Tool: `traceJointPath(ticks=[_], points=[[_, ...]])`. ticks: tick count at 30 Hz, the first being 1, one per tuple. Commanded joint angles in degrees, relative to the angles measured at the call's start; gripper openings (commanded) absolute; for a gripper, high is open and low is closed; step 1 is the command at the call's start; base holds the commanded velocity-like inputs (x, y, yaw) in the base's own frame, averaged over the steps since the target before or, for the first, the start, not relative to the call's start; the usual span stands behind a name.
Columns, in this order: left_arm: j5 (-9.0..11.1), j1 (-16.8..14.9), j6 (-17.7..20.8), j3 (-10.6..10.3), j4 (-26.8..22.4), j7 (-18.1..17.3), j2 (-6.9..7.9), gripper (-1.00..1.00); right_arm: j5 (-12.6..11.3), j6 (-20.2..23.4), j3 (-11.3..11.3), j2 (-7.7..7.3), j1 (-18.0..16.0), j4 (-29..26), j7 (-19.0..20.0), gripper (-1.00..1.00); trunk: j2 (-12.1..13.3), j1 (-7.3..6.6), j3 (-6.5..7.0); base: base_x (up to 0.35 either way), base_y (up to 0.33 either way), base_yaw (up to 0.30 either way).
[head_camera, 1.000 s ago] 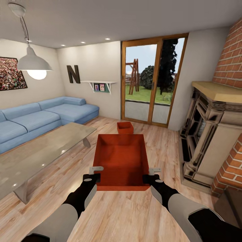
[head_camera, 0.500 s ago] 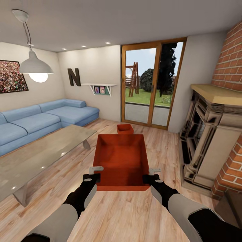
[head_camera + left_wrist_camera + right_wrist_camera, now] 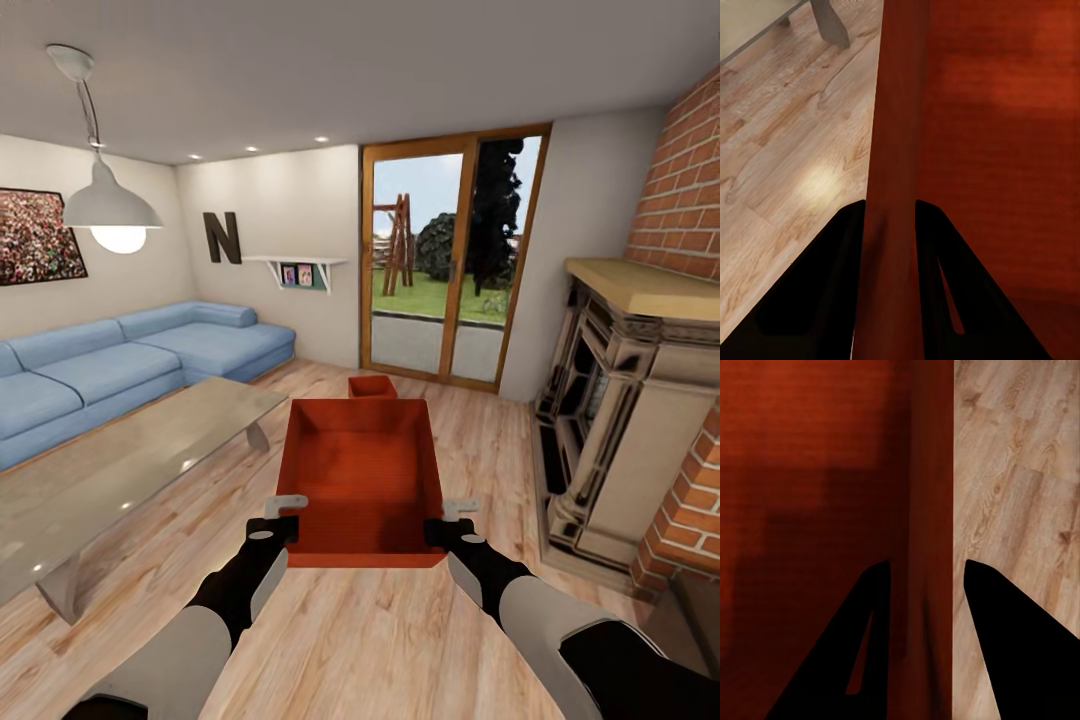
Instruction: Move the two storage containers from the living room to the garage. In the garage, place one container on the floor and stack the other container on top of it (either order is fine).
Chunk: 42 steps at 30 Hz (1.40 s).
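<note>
Wood floor (image 3: 400, 630) lies open — both hands (image 3: 283, 517) (image 3: 452, 520) clamp the bin's (image 3: 360, 480) side walls.

I hold 1 red-orange storage container (image 3: 361, 478) level in front of me, my left end effector (image 3: 283, 517) clamped on its left wall and my right end effector (image 3: 447, 520) on its right wall. A 2nd container (image 3: 372, 386) sits on the wood plank floor (image 3: 370, 640) beyond it, near the glass doors (image 3: 447, 262). The blue sofa (image 3: 120, 356) and glass-topped coffee table (image 3: 110, 460) lie to my left, a fireplace (image 3: 620, 400) to my right.
</note>
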Motion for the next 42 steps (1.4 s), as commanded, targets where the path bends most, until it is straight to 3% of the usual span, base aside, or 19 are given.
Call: traceJointPath(ticks=[1, 17, 42], points=[[-1.15, -0.05, 0.46, 0.26, -0.32, 5.22, 0.11, -1.0, -0.73, -0.2, -0.9, -0.31, -0.01, 0.43, -0.43, -1.0, -0.04, 0.02, 0.07, 0.0, 0.0, 0.0], [-1.15, -0.07, 0.46, 0.28, -0.35, 5.22, 0.11, -1.0, -0.73, -0.2, -0.9, -0.31, -0.01, 0.43, -0.43, -1.0, -0.04, 0.02, 1.38, 0.0, 0.0, 0.0], [-1.15, -0.06, 0.46, 0.32, -0.35, 5.22, 0.11, -1.0, -0.71, -0.12, -0.9, -0.31, -0.01, 0.43, -0.43, -1.0, -0.04, 0.02, 1.48, 0.0, 0.0, 0.0]])
